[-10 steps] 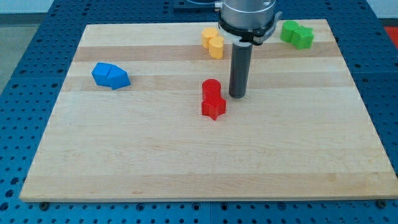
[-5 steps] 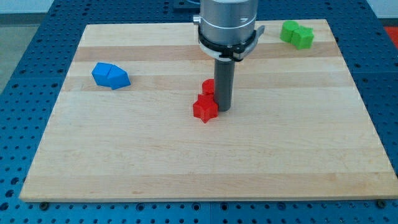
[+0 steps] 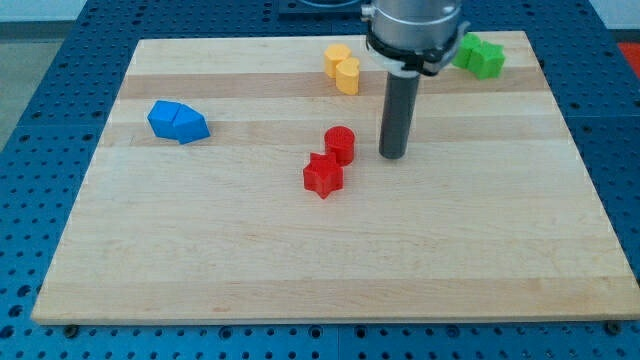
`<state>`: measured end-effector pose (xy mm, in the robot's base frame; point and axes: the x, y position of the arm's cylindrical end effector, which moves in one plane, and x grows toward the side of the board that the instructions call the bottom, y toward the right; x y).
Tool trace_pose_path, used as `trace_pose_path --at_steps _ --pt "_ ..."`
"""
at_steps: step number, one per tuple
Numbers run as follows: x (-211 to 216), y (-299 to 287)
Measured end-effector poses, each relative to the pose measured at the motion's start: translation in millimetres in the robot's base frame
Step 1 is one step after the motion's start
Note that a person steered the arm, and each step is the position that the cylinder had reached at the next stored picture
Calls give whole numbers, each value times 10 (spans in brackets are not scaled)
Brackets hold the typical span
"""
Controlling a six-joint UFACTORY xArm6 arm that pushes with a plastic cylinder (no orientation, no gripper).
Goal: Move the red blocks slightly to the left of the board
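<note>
A red star-shaped block (image 3: 322, 176) lies near the board's middle, with a red cylinder block (image 3: 340, 144) touching it at its upper right. My tip (image 3: 393, 155) stands on the board to the right of the red cylinder, a small gap apart, touching neither red block.
Two blue blocks (image 3: 178, 122) sit together at the view's left. Two yellow blocks (image 3: 342, 67) sit at the view's top, left of the rod. Green blocks (image 3: 480, 54) lie at the top right, partly behind the arm. The wooden board (image 3: 320, 270) rests on a blue perforated table.
My tip pushed in from the right against the red blocks, shifting the star to the left, then drew back to the right. The cylinder now stands apart from my tip.
</note>
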<state>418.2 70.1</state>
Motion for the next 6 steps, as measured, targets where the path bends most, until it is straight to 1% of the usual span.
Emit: trace_pose_path --at_steps 1,4,5,6 --pt "-2 -12" --pt "-16 -502" --pt "-16 -553" --pt "-16 -481"
